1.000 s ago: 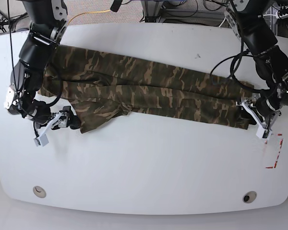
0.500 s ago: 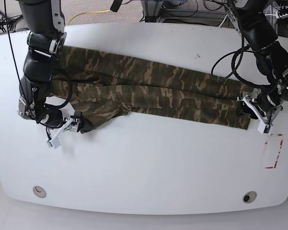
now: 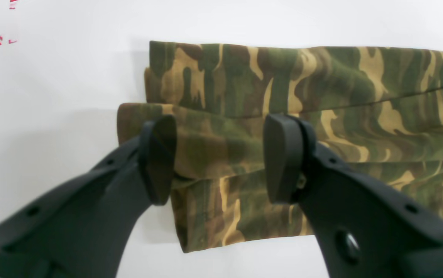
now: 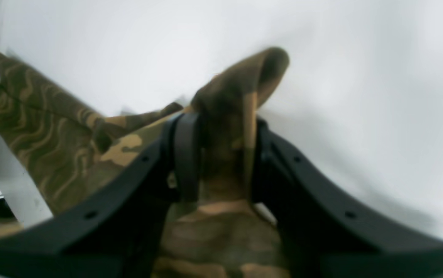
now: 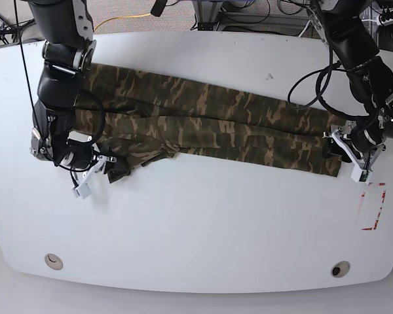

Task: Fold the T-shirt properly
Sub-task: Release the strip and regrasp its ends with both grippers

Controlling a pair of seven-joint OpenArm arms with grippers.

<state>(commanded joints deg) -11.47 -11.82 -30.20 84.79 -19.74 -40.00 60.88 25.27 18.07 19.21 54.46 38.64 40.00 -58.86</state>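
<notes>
T-shirt (image 5: 203, 124) lengthwise on table (image 5: 203, 222), right tool (image 4: 221, 162) pinching corner, left tool (image 3: 221, 154) agape

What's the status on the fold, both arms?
Right gripper shut on T-shirt corner. Left gripper open, fingers straddling the far end. Shirt in long strip across table. Nothing in the way.

The T-shirt (image 5: 203, 121) is camouflage in olive green, brown and tan; the surface (image 5: 203, 222) white; both end effectors black.
</notes>
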